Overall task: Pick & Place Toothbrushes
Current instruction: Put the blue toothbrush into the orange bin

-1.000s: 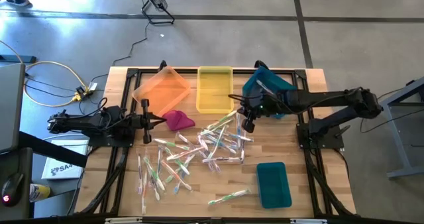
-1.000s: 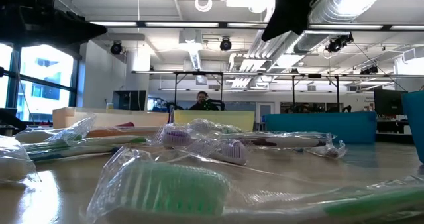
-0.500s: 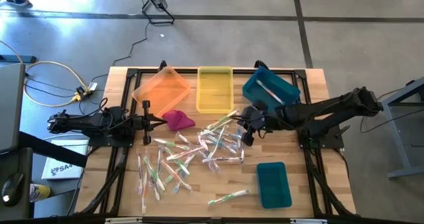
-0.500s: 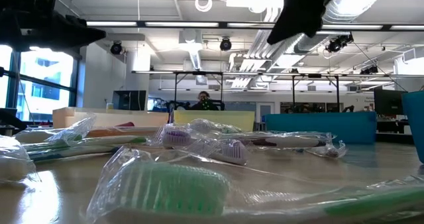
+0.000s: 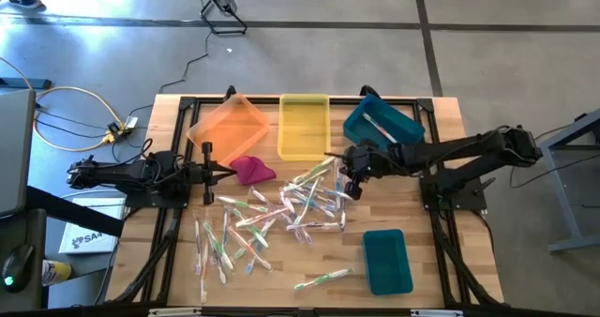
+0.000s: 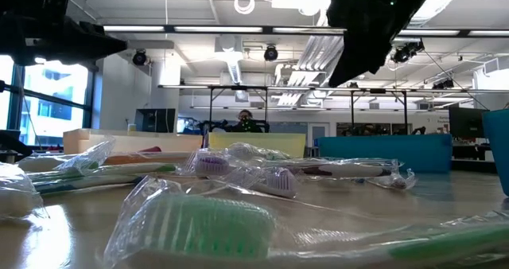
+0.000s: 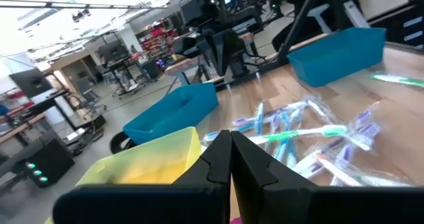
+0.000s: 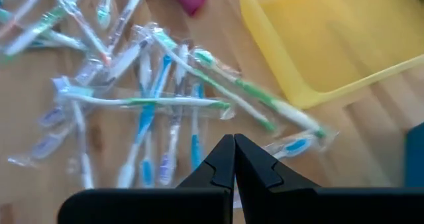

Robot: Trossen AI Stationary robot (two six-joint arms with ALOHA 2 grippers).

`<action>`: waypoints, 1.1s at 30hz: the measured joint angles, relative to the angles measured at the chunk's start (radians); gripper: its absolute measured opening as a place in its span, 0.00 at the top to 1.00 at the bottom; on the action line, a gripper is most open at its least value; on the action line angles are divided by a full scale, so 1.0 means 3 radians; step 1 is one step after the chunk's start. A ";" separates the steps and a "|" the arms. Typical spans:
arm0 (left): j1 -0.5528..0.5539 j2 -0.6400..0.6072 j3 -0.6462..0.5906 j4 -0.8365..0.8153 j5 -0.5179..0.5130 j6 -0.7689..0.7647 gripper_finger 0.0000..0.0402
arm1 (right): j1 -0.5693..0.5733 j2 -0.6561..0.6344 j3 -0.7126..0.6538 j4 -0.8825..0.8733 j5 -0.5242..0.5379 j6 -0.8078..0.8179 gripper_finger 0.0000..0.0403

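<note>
Several wrapped toothbrushes (image 5: 281, 209) lie flat and scattered over the middle of the wooden table, and they also fill the right wrist view (image 8: 152, 101). My right gripper (image 5: 351, 184) is shut and slants down above the pile's far right part, clear of it; its joined fingertips (image 8: 233, 159) hang over a green and a blue toothbrush. My left gripper (image 5: 225, 172) is shut and level at the table's left, beside the magenta cloth (image 5: 253, 170), and holds nothing (image 7: 230, 159). One toothbrush (image 5: 375, 122) lies in the far teal bin.
Along the far edge stand an orange bin (image 5: 230, 125), a yellow bin (image 5: 304, 125) and a teal bin (image 5: 382, 129). A second teal bin (image 5: 386, 261) sits at the near right. One toothbrush (image 5: 323, 279) lies apart near the front edge.
My right gripper has come down toward the toothbrush pile, staying shut and slanted downward. The toothbrushes lie as before.
</note>
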 joint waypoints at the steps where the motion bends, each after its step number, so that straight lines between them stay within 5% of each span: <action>1: 0.0000 0.0000 0.0000 0.0001 -0.0037 0.0023 1.00 | -0.0049 0.0000 0.0000 -0.0001 0.0005 -0.0125 0.99; 5: 0.0000 0.0000 0.0000 0.0011 -0.0262 0.0061 1.00 | -0.0211 0.0000 0.0000 -0.0001 -0.0015 -0.0511 0.99; 17: 0.0000 0.0001 0.0000 0.0217 -0.0420 0.0095 1.00 | -0.0341 0.0017 0.0001 0.0428 -0.0458 -0.0282 0.99; 24: 0.0000 0.0001 -0.0001 0.0164 -0.0420 0.0095 1.00 | 0.0039 0.0019 0.0257 -0.0172 -0.0186 -0.0095 0.99; 33: 0.0000 0.0001 -0.0001 0.0165 -0.0409 0.0087 1.00 | 0.0308 0.0019 0.0350 -0.0899 -0.0258 0.0405 0.99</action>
